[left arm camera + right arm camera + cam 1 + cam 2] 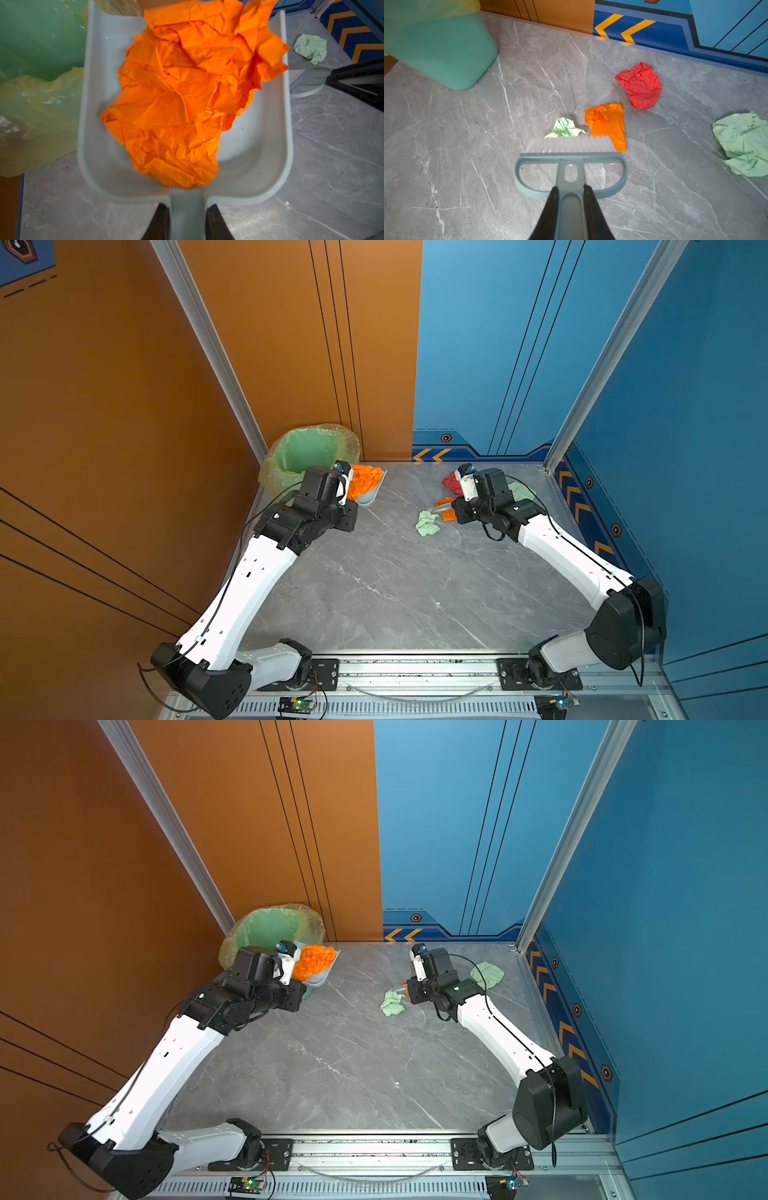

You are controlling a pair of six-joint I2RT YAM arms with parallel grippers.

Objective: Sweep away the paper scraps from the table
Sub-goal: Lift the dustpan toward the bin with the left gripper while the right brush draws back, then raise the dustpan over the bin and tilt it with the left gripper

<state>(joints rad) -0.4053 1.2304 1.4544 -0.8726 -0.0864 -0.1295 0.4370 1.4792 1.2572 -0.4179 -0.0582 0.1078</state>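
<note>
Table [374, 593]: grey marble top.
Bin [309, 452], lined, at the table's 11 o'clock corner.
Dustpan [99, 145] just beside the bin. Left gripper [187, 207] clenched on its handle; heap of orange paper scraps [182, 93] inside.
Brush [571, 158] toward 1 o'clock. Right gripper [570, 191] clamped on its handle; bristles touch an orange scrap [608, 122] and a small pale green scrap [564, 129].
Larger pale green scrap [743, 143] and red scrap [640, 87] lie apart from the brush, on the table.

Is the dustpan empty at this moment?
No, a heap of crumpled orange paper lies inside the dustpan.
</note>
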